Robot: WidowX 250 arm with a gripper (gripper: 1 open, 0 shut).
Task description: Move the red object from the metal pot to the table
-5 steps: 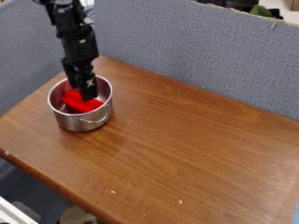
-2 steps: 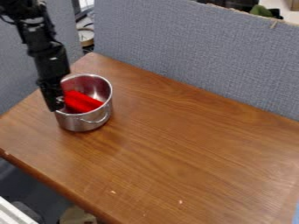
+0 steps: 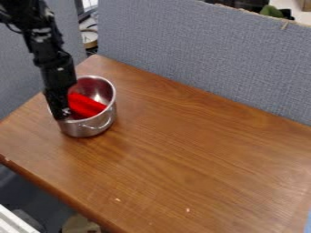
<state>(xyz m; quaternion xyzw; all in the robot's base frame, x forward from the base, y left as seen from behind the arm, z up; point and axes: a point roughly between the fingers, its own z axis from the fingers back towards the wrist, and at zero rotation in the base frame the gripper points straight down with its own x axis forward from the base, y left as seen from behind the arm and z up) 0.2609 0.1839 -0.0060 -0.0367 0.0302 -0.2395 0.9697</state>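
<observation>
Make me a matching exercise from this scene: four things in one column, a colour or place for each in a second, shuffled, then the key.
Things:
1. red object
2. metal pot
3. table
4. gripper

Descriptions:
A. brown wood with visible grain
B. black, at the pot's left rim
C. shiny silver, near the table's left end
D. lying inside the pot

Pairs: 1-D, 2-C, 3-A, 4-B

Grey fabric partition (image 3: 195, 55) behind — clutter beyond, blurred.
</observation>
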